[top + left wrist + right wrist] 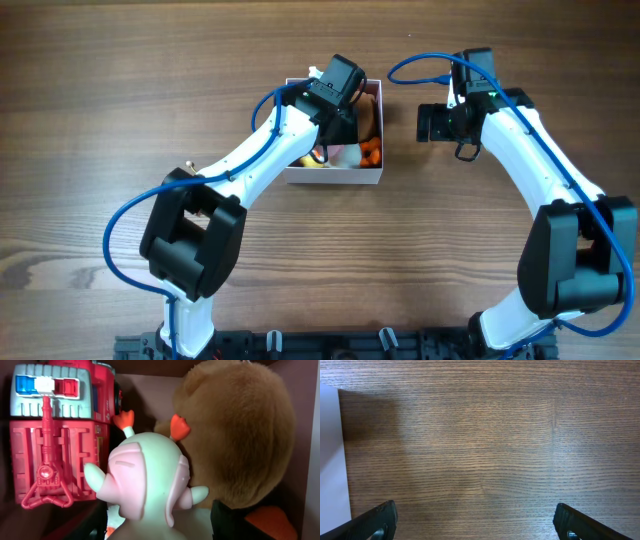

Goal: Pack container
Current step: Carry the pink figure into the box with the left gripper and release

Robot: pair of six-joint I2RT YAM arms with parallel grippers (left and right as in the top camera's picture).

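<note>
**One box, several toys in view, two arms at the bench**

The container [335, 176], a square box with thin white walls and a dull pink inside, sits on the wood-grain bench [100, 100] near the middle, towards the far side.

The left arm bends up from the near edge and reaches over the box. The left tool [342, 118] points down into it. It is partly open.

The left wrist camera shows several toys packed close together, among them:
- a hard red plastic fire truck [55, 435] with a grey cab top and blue light bar
- a rounded brown plush [240, 435] with fuzzy pile
- a smooth, pale rubbery figure [145, 480] with pink panels and two orange-tipped stalks

The right arm curves in from the right. The right tool [477, 525] hangs over bare wood just beside the box's white wall, its black fingers [375, 522] spread wide and holding nothing.
</note>
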